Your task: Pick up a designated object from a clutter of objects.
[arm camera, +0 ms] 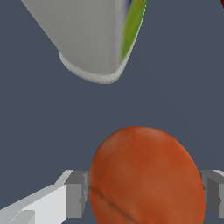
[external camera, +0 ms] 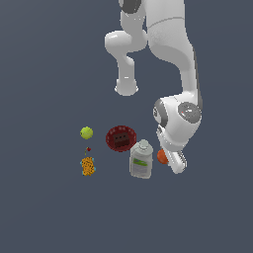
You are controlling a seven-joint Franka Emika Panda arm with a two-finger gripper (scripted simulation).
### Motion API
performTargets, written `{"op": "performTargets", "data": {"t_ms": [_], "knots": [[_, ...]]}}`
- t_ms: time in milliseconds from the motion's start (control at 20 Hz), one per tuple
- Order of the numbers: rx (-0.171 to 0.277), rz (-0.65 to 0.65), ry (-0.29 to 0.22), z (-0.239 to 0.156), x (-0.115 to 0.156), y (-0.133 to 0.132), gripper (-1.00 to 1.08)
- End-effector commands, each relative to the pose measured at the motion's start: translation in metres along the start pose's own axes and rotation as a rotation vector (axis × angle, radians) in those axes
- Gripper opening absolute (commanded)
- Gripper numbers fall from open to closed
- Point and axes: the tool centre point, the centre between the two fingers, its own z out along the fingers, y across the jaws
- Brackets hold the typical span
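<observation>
In the exterior view, the tool (external camera: 174,162) is down on the desk (external camera: 44,207) at the orange ball (external camera: 161,156), just beside the white bottle (external camera: 141,160). In the wrist view, its pads (arm camera: 77,194) flank the ball (arm camera: 146,175), seemingly touching both sides, though a firm grip cannot be confirmed. Judged step: grasping; next, squeeze securely and lift straight, clear of the bottle (arm camera: 92,39).

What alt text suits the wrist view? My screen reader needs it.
An orange ball sits between the two grey fingers of the gripper, one on each side. Beyond it stands a white bottle with a green label, on a dark grey surface.
</observation>
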Motion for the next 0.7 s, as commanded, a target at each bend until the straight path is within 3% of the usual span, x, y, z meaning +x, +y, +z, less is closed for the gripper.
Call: {"op": "performTargets", "data": {"t_ms": [0,300,650], "knots": [[0.003,0.001,0.000,-0.009,0.009,0.003,-1.00],[0.003,0.001,0.000,-0.038,0.040,0.019,-1.00],[0.003,0.001,-0.002,-0.091,0.097,0.046,-1.00]]}}
